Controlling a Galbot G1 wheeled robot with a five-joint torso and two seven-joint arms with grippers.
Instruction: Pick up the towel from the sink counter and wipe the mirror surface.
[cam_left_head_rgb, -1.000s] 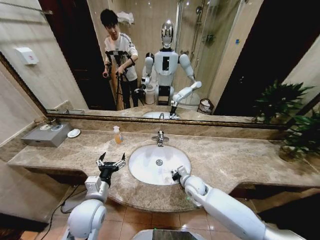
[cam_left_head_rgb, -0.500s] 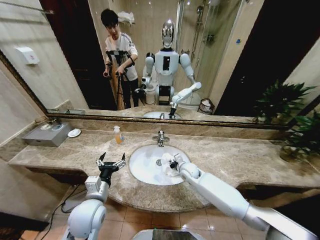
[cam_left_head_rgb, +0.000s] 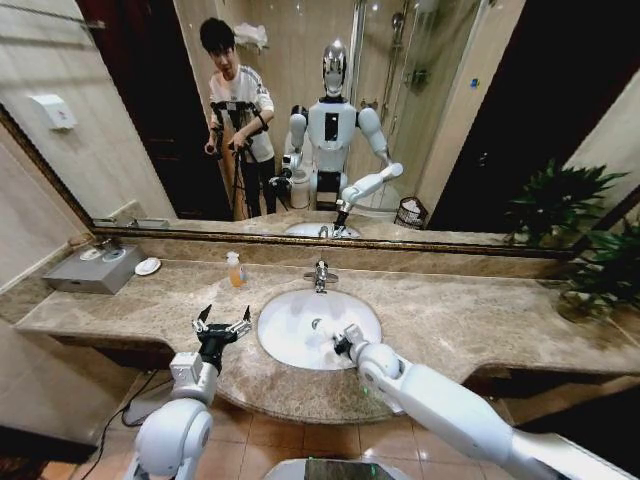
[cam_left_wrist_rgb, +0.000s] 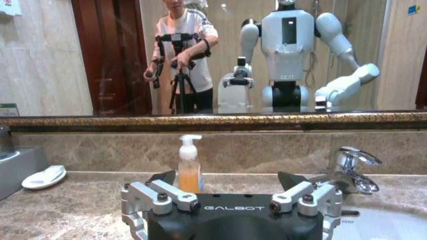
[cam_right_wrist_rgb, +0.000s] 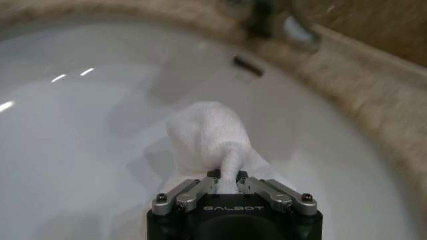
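- Towel (cam_right_wrist_rgb: 208, 131): we count one, a small white terry cloth bunched into a hump, hanging over the white basin (cam_left_head_rgb: 285, 335); in the right wrist view its long axis runs from the gripper tips away toward the faucet (cam_left_head_rgb: 320, 275), the bulk of the cloth at the far end and a narrow pinched tail at the near end
- Right gripper (cam_right_wrist_rgb: 227, 184): its fingers are clamped on that narrow tail of the towel; in the head view we see this gripper (cam_left_head_rgb: 341, 343) over the basin's right part, just right of the drain
- Left gripper (cam_left_wrist_rgb: 228, 186): we see its fingers spread wide with nothing between them; it hovers above the desk (cam_left_head_rgb: 480, 320) just left of the basin, pointing toward the mirror (cam_left_head_rgb: 470, 130)
- One soap bottle (cam_left_wrist_rgb: 189, 165) stands upright on the desk at the back, left of the single faucet
- One small white dish (cam_left_wrist_rgb: 43, 177) lies further left
- One mirror spans the wall above the desk
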